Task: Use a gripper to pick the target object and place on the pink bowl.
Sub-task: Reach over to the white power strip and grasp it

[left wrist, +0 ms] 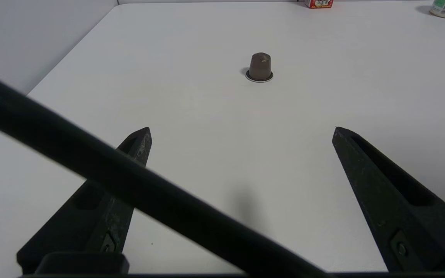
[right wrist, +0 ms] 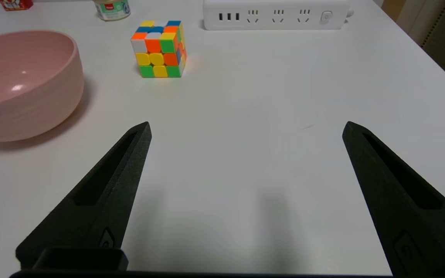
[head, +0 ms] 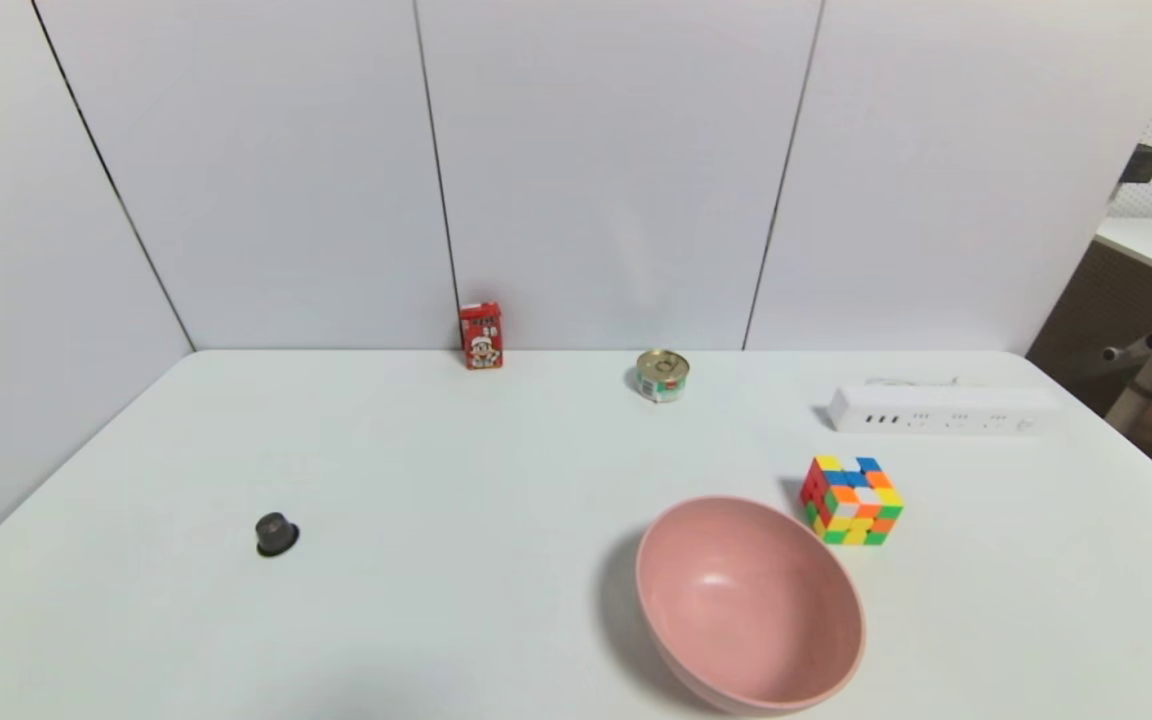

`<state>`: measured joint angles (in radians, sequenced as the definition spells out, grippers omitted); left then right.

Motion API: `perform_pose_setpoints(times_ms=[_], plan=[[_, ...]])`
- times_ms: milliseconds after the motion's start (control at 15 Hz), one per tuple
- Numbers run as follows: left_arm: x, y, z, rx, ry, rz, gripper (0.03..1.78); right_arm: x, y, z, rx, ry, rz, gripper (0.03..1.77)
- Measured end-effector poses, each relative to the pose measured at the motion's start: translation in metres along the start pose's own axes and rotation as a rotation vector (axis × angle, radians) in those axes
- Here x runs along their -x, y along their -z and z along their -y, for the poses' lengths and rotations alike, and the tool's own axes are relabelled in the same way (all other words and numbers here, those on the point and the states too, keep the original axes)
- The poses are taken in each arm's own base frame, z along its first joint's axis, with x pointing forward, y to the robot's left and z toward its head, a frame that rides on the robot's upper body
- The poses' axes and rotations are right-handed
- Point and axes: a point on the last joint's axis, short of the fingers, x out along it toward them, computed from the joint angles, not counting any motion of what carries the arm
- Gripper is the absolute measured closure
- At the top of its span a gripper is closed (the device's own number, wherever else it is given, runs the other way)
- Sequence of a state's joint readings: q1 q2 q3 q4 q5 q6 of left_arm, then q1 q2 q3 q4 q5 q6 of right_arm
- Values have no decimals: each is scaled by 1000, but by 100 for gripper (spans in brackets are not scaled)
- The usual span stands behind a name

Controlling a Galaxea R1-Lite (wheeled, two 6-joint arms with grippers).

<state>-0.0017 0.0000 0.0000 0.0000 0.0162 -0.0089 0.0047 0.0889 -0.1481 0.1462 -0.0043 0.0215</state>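
The target object, a long white power strip [head: 946, 410] [right wrist: 276, 14], lies flat at the far right of the table, sockets facing the front. The pink bowl [head: 748, 605] [right wrist: 21, 83] sits near the front, right of centre, with nothing in it. Neither arm shows in the head view. In the right wrist view my right gripper [right wrist: 246, 127] hovers open above bare table, well short of the strip, with the bowl off to one side. In the left wrist view my left gripper [left wrist: 242, 131] is open over bare table, nothing between its fingers.
A multicoloured puzzle cube [head: 852, 499] [right wrist: 160, 48] stands between bowl and strip. A small tin can [head: 662, 375] and a red carton [head: 481, 336] sit by the back wall. A dark capsule [head: 276, 533] [left wrist: 260, 67] rests on the left. A black cable [left wrist: 129, 181] crosses the left wrist view.
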Motion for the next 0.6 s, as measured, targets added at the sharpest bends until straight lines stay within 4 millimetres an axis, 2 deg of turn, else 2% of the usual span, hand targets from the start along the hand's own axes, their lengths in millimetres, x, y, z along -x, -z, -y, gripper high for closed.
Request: perform_pose_setpoints(times_ms=[267,600], plan=[[0,0,0,0,0,0,12,-9,-52,-2,-8,34,-105,9],[0,0,0,0,0,0,12,-42,-127,-2,-23,53,-295,9]])
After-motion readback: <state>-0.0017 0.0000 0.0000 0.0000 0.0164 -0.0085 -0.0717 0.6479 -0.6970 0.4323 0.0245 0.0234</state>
